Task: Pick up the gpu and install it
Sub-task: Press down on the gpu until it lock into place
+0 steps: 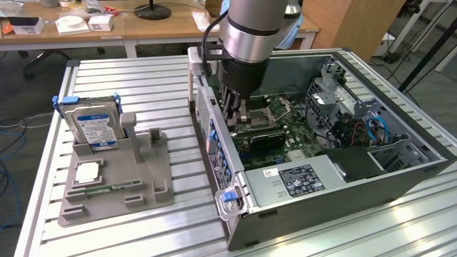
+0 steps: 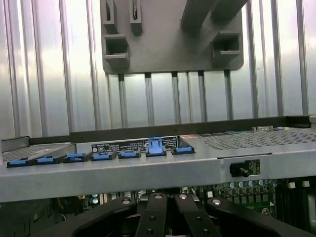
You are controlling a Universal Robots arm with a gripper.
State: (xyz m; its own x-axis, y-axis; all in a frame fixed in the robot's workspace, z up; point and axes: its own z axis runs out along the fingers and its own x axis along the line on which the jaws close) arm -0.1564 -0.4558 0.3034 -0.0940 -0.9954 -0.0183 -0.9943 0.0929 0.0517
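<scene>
Bright, even overhead light. The ribbed tabletop (image 1: 143, 80) throws strong white glare, most in the wrist view and at the exterior view's lower right. The case (image 1: 343, 176) interior sits in shade. The hand (image 2: 165, 217) is dark and slightly soft.

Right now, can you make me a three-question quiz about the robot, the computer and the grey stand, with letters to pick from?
1. Where is the gripper?
A. over the grey stand
B. inside the open computer case
C. above the wooden desk

2. What colour is the label on the hard drive in the grey stand?
A. blue
B. red
C. yellow

3. How are the gripper's fingers?
A. wide open
B. shut
C. taken off

Answers: 1 B, the arm reaches down over the motherboard beside the case's side wall. 2 A, the upright drive shows a blue and white label. 3 B, the black fingers sit pressed together in the wrist view.
</scene>
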